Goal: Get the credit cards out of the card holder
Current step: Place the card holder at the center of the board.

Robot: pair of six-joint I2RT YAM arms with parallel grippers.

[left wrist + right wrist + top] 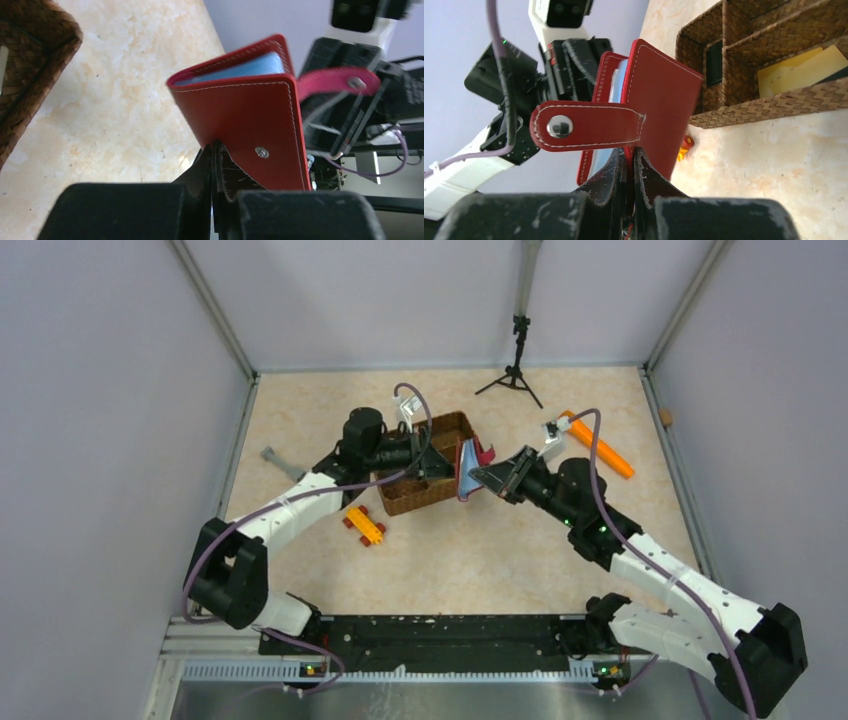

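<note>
- Beige table (500, 560), grey walls; the wallet (250, 115) is held up off the table just beside the basket (764, 105), between the two arms.
- Left gripper (214, 150) is pinched tight on one red cover's edge.
- Right gripper (630, 152) is clamped on the other cover, under the unsnapped strap (589, 125).
- The wallet is spread partly open with its blue pockets showing; no cards are visible in them.
- A pale yellow flat piece (794, 67) lies in the basket, perhaps a card; I cannot tell.
- Judged: opening is done, but whether any cards are left inside is unclear.
</note>
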